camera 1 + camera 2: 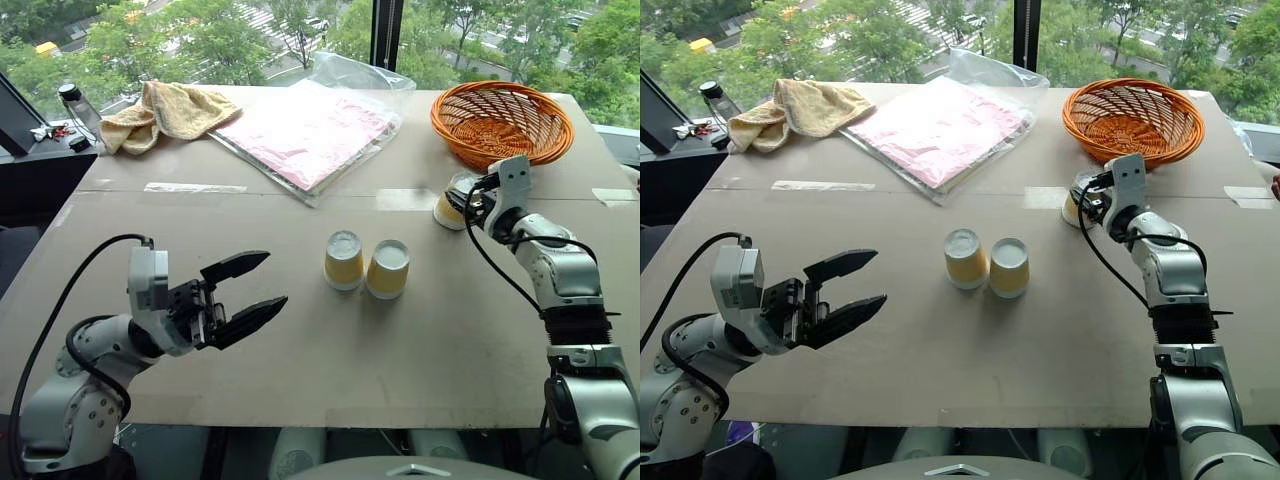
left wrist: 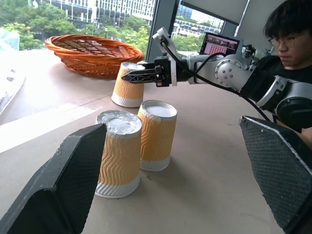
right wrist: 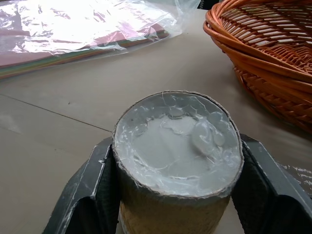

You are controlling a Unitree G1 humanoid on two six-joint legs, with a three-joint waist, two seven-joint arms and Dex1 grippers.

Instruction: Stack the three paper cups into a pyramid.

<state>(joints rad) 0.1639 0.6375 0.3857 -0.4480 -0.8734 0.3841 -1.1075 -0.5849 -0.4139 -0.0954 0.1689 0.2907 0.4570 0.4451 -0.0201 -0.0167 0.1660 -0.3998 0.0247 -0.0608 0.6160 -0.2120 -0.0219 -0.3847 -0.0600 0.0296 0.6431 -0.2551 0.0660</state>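
The right gripper (image 1: 468,203) is clamped on one paper cup (image 1: 450,211), a black finger (image 3: 90,187) pressed to each side of its ribbed wall near the upturned base; this cup stands upside down on the table (image 1: 300,340), just beside the near rim of the orange wicker basket (image 1: 502,122) without touching it. The left gripper (image 1: 256,288) hangs over the table with its fingers spread wide and nothing between them, well apart from the basket and pointing towards the other two paper cups. Those two, the left cup of the pair (image 1: 343,260) and the right cup of the pair (image 1: 388,269), stand upside down side by side, touching or nearly so, nearer to the robot than the basket and off to its left. Farther left of the basket lies a plastic-wrapped pink packet (image 1: 305,132), then a crumpled yellow towel (image 1: 165,112). A person (image 2: 287,48) sits beyond the right arm.
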